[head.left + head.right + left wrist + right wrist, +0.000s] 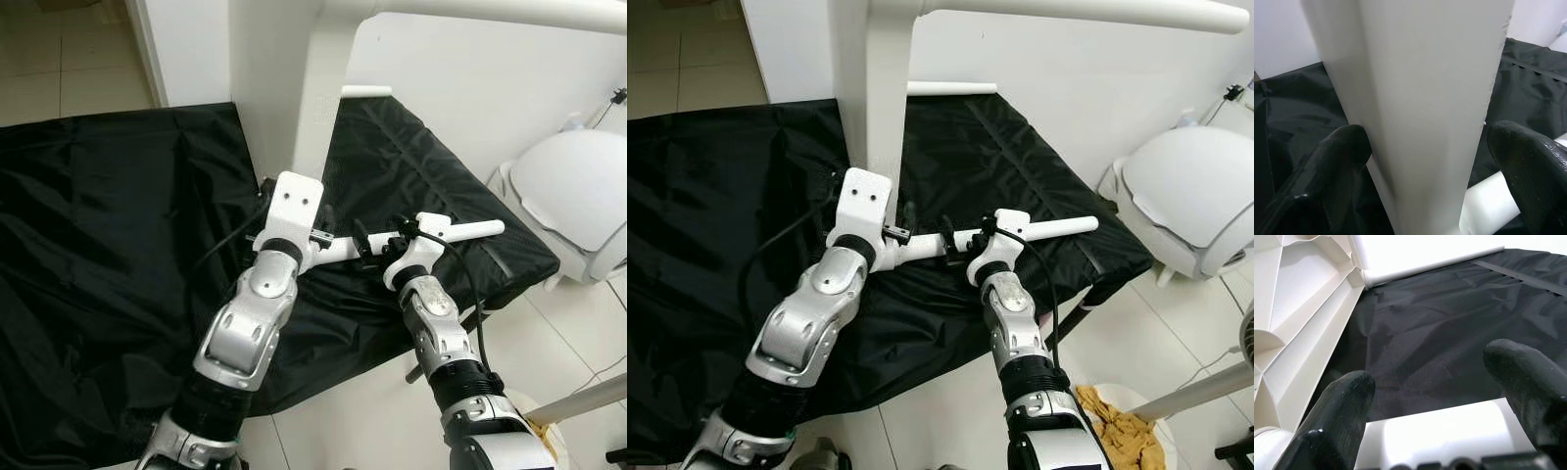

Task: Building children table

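On the black sheet spread over a table, I have the white plastic children's table lying on its side, its top standing on edge across the cloth. The table top, seen edge-on, runs from the top of my head view down towards me, and one leg lies along the far edge of the sheet. Another white leg, at the near corner of the table top, lies crosswise in front of both arms.

My left gripper sits at the near edge of the table top. Its wrist camera shows the two black fingers spread wide, one on each side of the table top's edge, with a visible gap on the right-hand side, so I am straddling it rather than clamping it.

My right gripper is at the leg at the near corner. Its fingers are also parted, one at each side of the leg, which lies between them near the palm; I cannot tell whether they press on it.

A rounded white appliance stands on the tiles off to my right, and a yellow cloth lies by my right forearm.
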Available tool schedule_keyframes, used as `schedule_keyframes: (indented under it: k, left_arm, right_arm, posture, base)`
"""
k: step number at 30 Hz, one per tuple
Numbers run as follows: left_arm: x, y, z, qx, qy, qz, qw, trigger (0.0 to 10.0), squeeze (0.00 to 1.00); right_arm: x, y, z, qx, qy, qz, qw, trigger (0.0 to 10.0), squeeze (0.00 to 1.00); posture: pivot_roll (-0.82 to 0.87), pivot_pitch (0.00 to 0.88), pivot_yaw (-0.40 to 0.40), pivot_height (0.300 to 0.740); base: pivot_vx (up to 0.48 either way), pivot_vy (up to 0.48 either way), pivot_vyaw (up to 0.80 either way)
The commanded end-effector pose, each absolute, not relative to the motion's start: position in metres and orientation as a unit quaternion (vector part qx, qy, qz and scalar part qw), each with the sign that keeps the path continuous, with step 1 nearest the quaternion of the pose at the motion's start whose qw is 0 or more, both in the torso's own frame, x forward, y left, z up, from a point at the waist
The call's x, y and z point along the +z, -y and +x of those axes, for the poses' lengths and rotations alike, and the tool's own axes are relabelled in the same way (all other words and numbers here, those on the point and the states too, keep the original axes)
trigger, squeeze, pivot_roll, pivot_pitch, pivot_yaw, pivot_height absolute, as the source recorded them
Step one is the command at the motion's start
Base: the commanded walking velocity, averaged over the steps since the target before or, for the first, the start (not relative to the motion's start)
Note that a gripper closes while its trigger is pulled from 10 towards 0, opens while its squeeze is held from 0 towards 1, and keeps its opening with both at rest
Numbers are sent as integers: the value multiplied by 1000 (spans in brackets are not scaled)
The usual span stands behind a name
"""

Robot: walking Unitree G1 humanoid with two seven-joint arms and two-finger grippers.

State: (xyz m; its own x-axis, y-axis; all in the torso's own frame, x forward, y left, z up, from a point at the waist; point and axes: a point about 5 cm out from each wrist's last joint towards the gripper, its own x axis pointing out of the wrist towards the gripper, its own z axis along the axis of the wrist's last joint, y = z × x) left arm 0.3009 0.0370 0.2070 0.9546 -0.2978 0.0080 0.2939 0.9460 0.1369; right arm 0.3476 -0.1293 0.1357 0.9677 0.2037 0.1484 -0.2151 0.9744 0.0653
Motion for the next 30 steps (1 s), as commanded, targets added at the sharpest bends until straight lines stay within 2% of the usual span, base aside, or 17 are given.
schedule_keyframes:
  k: [1,15,16,20,24,30]
  left_arm:
    - [207,-31,301,-156,14,69,985,10000,1000]
    - [212,-35,315,-107,-14,66,992,10000,1000]
    - [216,-35,320,-65,-10,113,991,10000,0]
    - [217,-34,322,-38,-10,137,990,10000,0]
    - [218,-31,325,-25,-29,99,994,10000,0]
    - [219,-35,329,14,-45,96,994,10000,0]
  right_arm:
    - [133,132,346,101,65,40,992,10000,0]
    - [134,135,345,93,64,40,993,10000,0]
    - [134,136,346,92,64,41,993,10000,0]
    - [135,136,346,91,65,41,993,10000,0]
    - [135,135,346,91,64,43,993,10000,0]
    - [136,133,346,94,64,43,993,10000,0]
  posture:
    - [8,99,-49,740]
    - [3,110,-50,740]
    - [3,110,-49,740]
    - [3,112,-48,740]
    - [4,116,-50,740]
    - [2,116,-50,740]
  base:
    - [0,0,0]
    - [0,0,0]
    - [0,0,0]
    - [0,0,0]
    - [0,0,0]
    - [0,0,0]
